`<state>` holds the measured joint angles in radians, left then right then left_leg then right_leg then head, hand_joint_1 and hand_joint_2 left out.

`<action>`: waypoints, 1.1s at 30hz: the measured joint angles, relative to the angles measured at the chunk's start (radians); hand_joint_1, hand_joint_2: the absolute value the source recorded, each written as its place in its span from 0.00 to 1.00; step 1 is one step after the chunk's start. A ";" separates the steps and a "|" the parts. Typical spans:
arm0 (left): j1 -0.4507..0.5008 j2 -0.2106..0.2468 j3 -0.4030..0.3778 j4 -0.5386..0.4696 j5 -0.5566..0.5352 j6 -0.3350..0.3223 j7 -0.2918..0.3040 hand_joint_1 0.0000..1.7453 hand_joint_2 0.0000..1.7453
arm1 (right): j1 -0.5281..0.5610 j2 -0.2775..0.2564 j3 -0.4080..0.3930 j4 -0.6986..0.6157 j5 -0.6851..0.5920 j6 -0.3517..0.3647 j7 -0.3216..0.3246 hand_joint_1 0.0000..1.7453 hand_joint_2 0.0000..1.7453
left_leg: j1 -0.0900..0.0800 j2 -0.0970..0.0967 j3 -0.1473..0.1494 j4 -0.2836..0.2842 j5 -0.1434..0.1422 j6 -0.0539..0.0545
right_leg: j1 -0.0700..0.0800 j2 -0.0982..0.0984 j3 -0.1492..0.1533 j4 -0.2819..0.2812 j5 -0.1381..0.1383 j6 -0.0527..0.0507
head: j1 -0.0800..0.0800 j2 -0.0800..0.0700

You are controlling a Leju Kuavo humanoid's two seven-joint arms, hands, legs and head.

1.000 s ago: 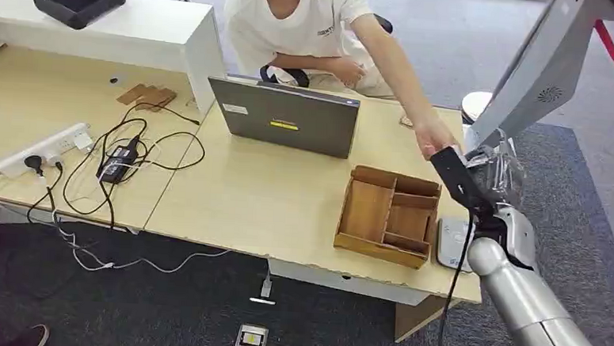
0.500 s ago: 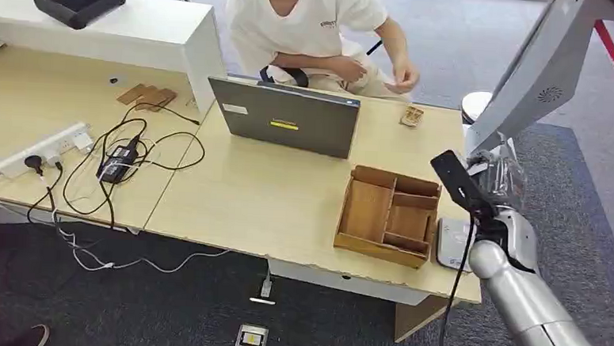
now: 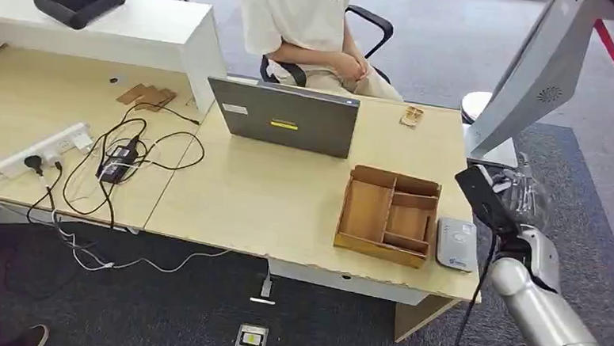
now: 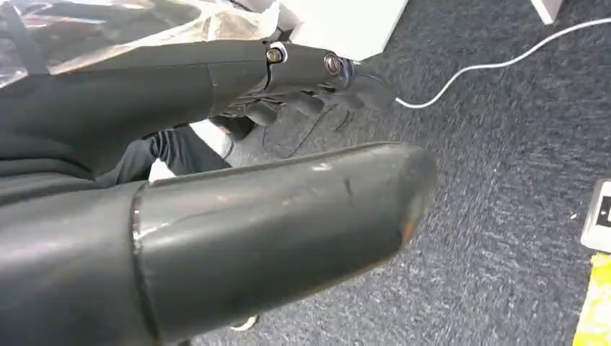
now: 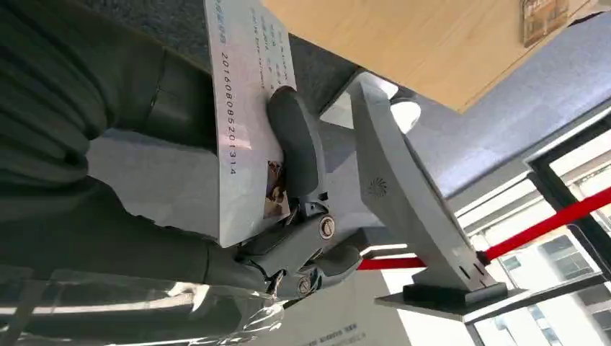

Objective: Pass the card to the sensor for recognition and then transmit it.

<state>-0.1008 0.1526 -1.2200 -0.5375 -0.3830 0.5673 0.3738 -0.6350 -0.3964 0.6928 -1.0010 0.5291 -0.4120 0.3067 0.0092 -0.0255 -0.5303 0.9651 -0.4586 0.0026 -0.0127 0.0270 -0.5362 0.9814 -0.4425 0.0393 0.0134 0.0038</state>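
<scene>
1. Off the desk's (image 3: pixel 286 204) right edge hangs the right hand (image 3: pixel 502 197), above and just to the right of the sensor (image 3: pixel 456 243), which lies flat beside the wooden organiser (image 3: pixel 387 215).
2. Clamped on the card (image 5: pixel 245 122), thumb (image 5: pixel 295 144) pressed across its face; the card's long axis runs along the fingers.
3. Left hand (image 4: pixel 216 166) hangs over carpet, holding nothing, fingers extended, far from the action.
4. Judgement: the right hand must carry the card down and leftward onto the sensor.
</scene>
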 joint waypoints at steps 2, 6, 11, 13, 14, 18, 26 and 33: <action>0.002 0.000 0.000 0.000 0.001 0.000 0.000 0.00 0.00 | 0.004 -0.005 0.000 0.000 0.000 -0.001 -0.002 1.00 1.00 | 0.000 0.000 0.000 0.000 0.000 0.000 | 0.000 0.000 0.000 0.000 0.000 0.000 | 0.000 0.000; 0.003 0.000 0.001 0.000 0.001 0.000 0.000 0.00 0.00 | 0.007 -0.009 0.000 0.000 0.000 -0.002 -0.003 1.00 1.00 | 0.000 0.000 0.000 0.000 0.000 0.000 | 0.000 0.000 0.000 0.000 0.000 0.000 | 0.000 0.000; 0.003 0.000 0.006 0.001 0.030 0.010 0.000 0.00 0.00 | 0.012 -0.012 -0.001 0.008 -0.018 -0.011 -0.005 1.00 1.00 | 0.000 0.000 0.000 0.000 0.000 0.000 | 0.000 0.000 0.000 0.000 0.000 0.000 | 0.000 0.000; 0.003 0.000 0.007 0.002 0.034 0.016 0.000 0.00 0.00 | 0.021 -0.013 -0.002 0.014 -0.023 -0.019 -0.006 1.00 1.00 | 0.000 0.000 0.000 0.000 0.000 0.000 | 0.000 0.000 0.000 0.000 0.000 0.000 | 0.000 0.000; 0.003 0.000 0.007 0.002 0.034 0.017 0.000 0.00 0.00 | 0.028 -0.015 -0.002 0.018 -0.024 -0.023 -0.006 1.00 1.00 | 0.000 0.000 0.000 0.000 0.000 0.000 | 0.000 0.000 0.000 0.000 0.000 0.000 | 0.000 0.000; 0.002 0.000 0.007 0.005 0.034 0.019 0.000 0.00 0.00 | 0.061 -0.018 -0.006 0.029 -0.030 -0.026 -0.008 1.00 1.00 | 0.000 0.000 0.000 0.000 0.000 0.000 | 0.000 0.000 0.000 0.000 0.000 0.000 | 0.000 0.000; 0.002 0.000 0.006 0.005 0.042 0.021 0.012 0.00 0.00 | 0.094 -0.014 -0.006 0.060 -0.039 -0.016 -0.019 1.00 1.00 | 0.000 0.000 0.000 0.000 0.000 0.000 | 0.000 0.000 0.000 0.000 0.000 0.000 | 0.000 0.000; 0.002 0.000 0.006 0.005 0.057 0.024 0.013 0.00 0.00 | 0.115 0.000 -0.002 0.096 -0.042 -0.007 -0.024 1.00 1.00 | 0.000 0.000 0.000 0.000 0.000 0.000 | 0.000 0.000 0.000 0.000 0.000 0.000 | 0.000 0.000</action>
<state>-0.0993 0.1526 -1.2135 -0.5322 -0.3258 0.5909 0.3864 -0.5200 -0.3967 0.6905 -0.9052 0.4871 -0.4189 0.2827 0.0093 -0.0255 -0.5305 0.9650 -0.4587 0.0028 -0.0127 0.0269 -0.5361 0.9815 -0.4425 0.0393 0.0134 0.0038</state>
